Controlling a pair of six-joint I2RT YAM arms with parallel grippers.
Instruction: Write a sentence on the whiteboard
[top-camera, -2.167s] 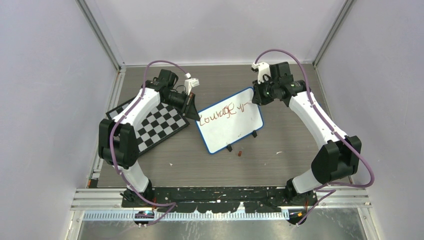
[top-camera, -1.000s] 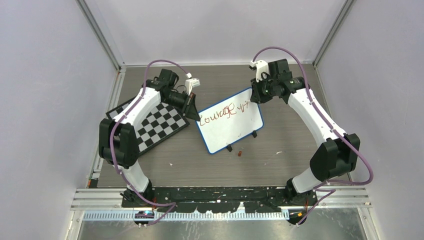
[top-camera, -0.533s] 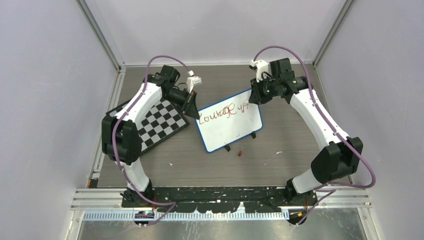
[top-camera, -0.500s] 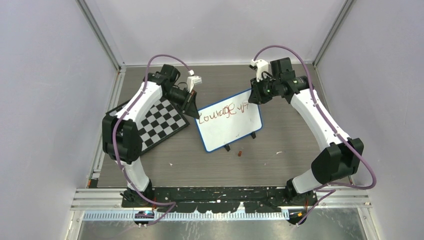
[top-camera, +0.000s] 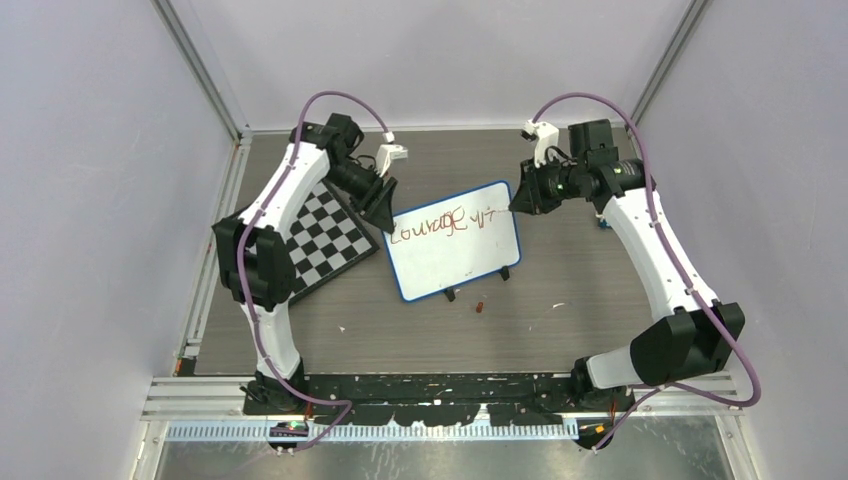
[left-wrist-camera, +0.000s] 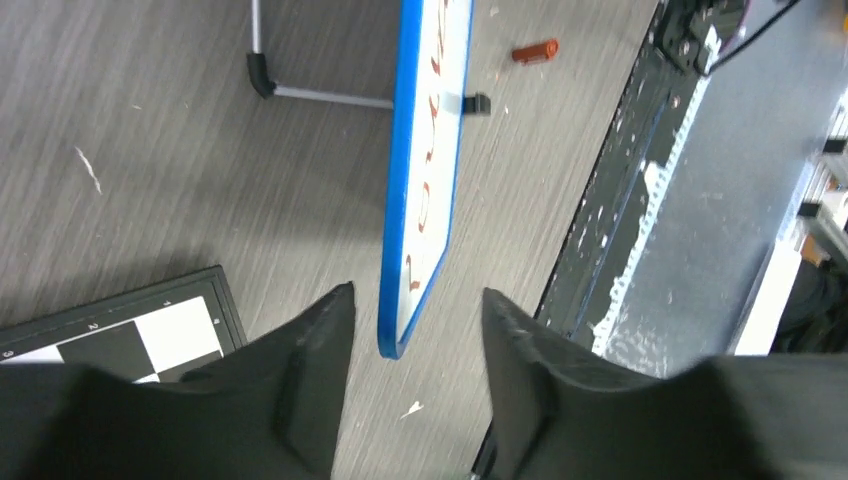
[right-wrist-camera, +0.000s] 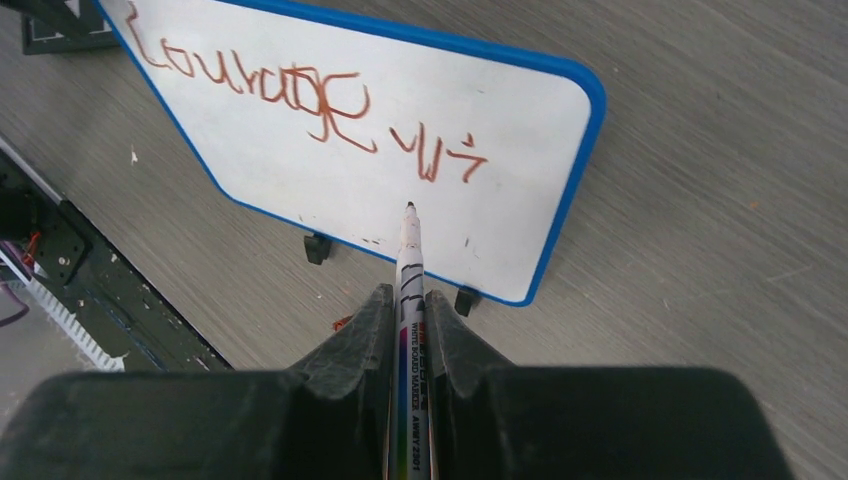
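Tabletop (top-camera: 560, 280): grey wood grain; your whiteboard (top-camera: 455, 262) stands mid-table.
Sentence (top-camera: 440, 222): brownish-red, along its top.
Left gripper (left-wrist-camera: 417, 293): fingers spread astride the board's corner.
Right gripper (right-wrist-camera: 405, 292): pinching your marker (right-wrist-camera: 409, 250).

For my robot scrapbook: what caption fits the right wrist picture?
The right gripper holds a marker over the whiteboard, near the red words.

tilted blue-framed whiteboard (top-camera: 455, 253) bearing brownish-red sentence (right-wrist-camera: 300, 105).
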